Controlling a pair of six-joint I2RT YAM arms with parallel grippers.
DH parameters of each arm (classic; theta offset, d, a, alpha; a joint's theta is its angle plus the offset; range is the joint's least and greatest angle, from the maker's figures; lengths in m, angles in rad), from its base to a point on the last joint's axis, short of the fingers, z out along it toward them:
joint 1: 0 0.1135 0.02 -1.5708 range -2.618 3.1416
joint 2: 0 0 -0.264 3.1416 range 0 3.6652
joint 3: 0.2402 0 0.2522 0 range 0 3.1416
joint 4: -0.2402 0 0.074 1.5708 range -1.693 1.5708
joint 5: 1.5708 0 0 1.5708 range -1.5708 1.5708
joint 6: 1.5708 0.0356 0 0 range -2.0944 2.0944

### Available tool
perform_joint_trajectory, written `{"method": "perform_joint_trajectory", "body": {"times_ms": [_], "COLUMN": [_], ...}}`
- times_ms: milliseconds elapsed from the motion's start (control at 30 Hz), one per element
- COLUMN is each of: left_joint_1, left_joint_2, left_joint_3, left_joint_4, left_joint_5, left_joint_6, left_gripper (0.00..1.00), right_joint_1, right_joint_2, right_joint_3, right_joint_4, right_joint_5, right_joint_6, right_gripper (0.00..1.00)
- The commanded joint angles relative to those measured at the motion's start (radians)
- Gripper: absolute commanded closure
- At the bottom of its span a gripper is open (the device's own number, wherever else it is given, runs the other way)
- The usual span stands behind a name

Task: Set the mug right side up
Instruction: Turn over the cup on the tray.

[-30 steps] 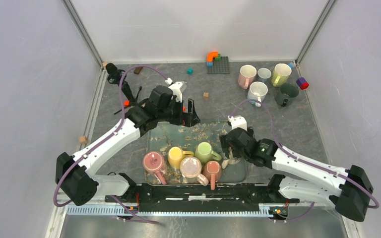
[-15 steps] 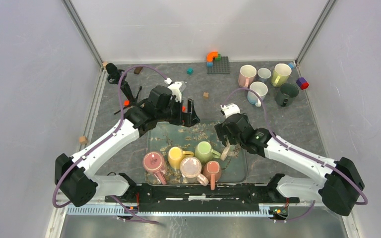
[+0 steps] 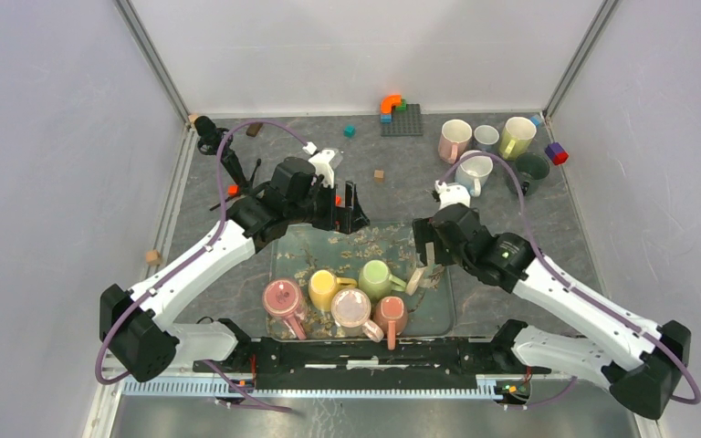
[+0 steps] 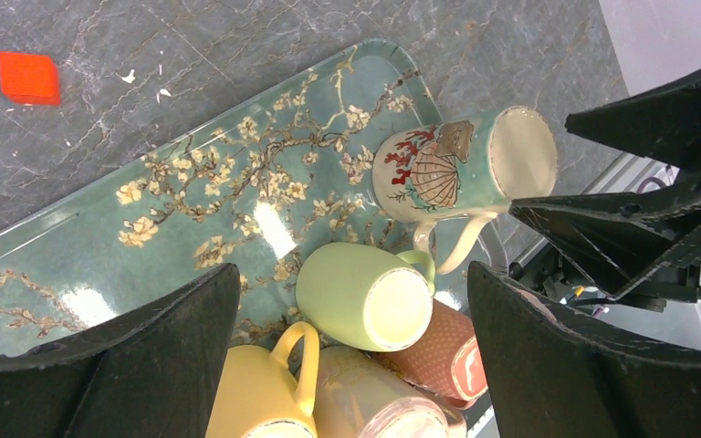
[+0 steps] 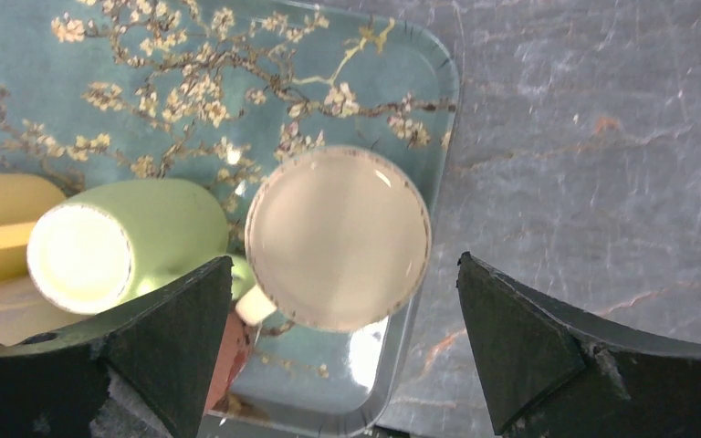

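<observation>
In the top view, the shell mug (image 3: 417, 278) stands base up at the right edge of the flowered tray (image 3: 365, 239). The right gripper (image 3: 424, 260) is over it, jaws spread wide and holding nothing. The left gripper (image 3: 353, 208) hangs at the tray's far edge — just as wide, also empty. The tray's far half is bare, and the other mugs crowd its near edge.

In the left wrist view, the shell mug sits close to the tray's rim, its handle turned toward the green mug (image 4: 365, 297) just beside it.

In the right wrist view, the mug's round base lies between the spread fingers (image 5: 173, 338), and neither is seen touching it. The green mug is close on one side — on the other is only the tray rim, then bare table (image 5: 584, 137).
</observation>
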Motion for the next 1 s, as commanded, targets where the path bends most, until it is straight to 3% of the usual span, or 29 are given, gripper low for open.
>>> {"method": "perform_joint_trajectory", "body": {"times_ms": [0, 233, 467, 767, 967], "left_joint_1": [0.005, 0.008, 0.009, 0.01, 0.011], "left_joint_2": [-0.022, -0.016, -0.01, -0.012, -0.013], "left_joint_3": [0.0, 0.006, 0.0, -0.006, -0.009], "left_joint_4": [0.046, 0.046, 0.047, 0.04, 0.042], "left_joint_5": [0.031, 0.029, 0.03, 0.023, 0.024], "left_joint_6": [0.035, 0.039, 0.033, 0.038, 0.034], "left_gripper": [0.0, 0.0, 0.0, 0.0, 0.0], "right_joint_1": [-0.001, -0.001, 0.016, 0.033, 0.033], "right_joint_2": [-0.073, -0.144, -0.186, -0.18, -0.123], "right_joint_3": [0.021, -0.017, -0.19, -0.302, -0.329], "right_joint_4": [-0.115, -0.172, 0.03, 0.206, 0.282], "right_joint_5": [-0.067, -0.115, -0.25, -0.166, -0.101], "right_joint_6": [0.12, 0.163, 0.26, 0.394, 0.448], "right_gripper": [0.02, 0.02, 0.02, 0.03, 0.09]}}
